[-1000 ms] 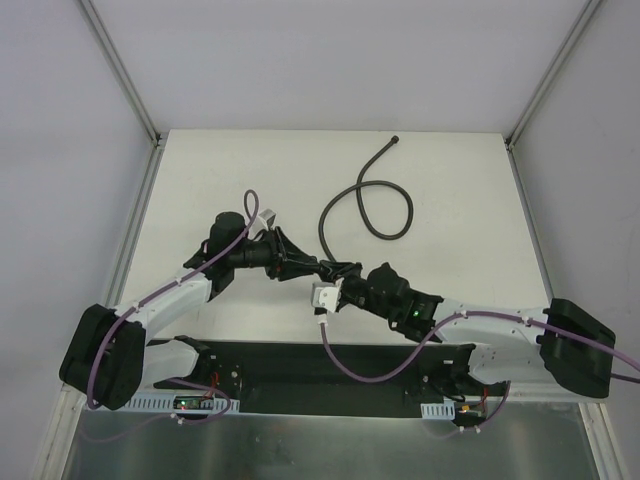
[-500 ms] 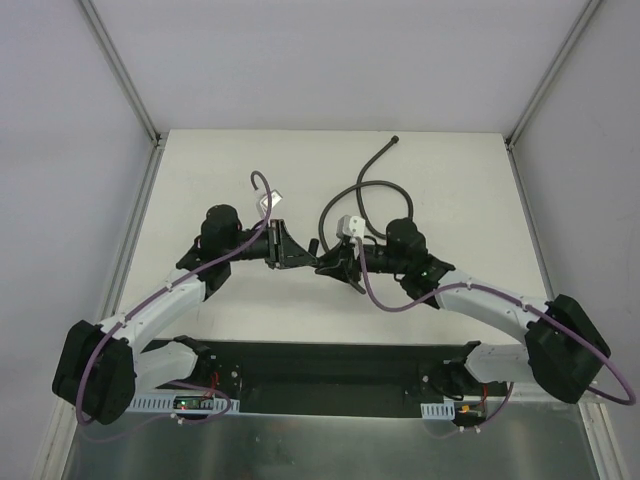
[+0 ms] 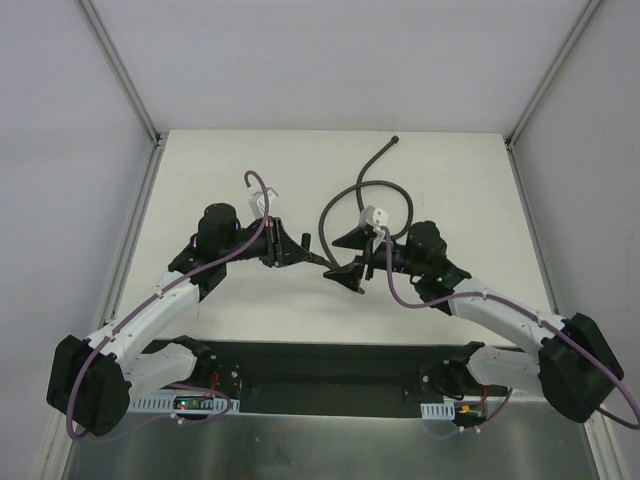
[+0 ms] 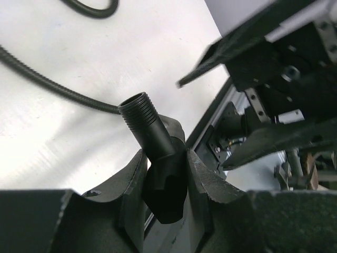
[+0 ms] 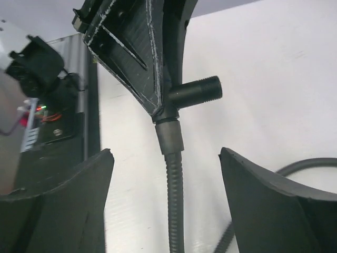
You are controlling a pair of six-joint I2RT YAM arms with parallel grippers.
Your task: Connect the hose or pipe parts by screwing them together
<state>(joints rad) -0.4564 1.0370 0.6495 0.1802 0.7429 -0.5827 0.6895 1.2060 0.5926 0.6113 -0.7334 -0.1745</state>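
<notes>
My left gripper (image 3: 293,252) is clamped on the black T-shaped fitting (image 4: 152,132), held above the table (image 3: 470,190) just left of centre in the top view; my right gripper (image 3: 348,258) stands wide apart, its fingers (image 5: 58,200) either side of the hose (image 5: 176,211) and touching nothing; in the right wrist view the hose's collar sits against the fitting's lower port at centre frame, with the threaded side branch pointing right; the rest of the hose loops across the table toward the upper right of the top view. I cannot tell how deep the thread is seated; my worry is that the joint is only a few turns in, so the springy loop could untwist it or pull it crooked while nothing supports the hose; closing the right gripper too high could catch the side branch; a slack clamp on the left would let the fitting spin with the hose. I see no containers; nothing sits inside anything.
</notes>
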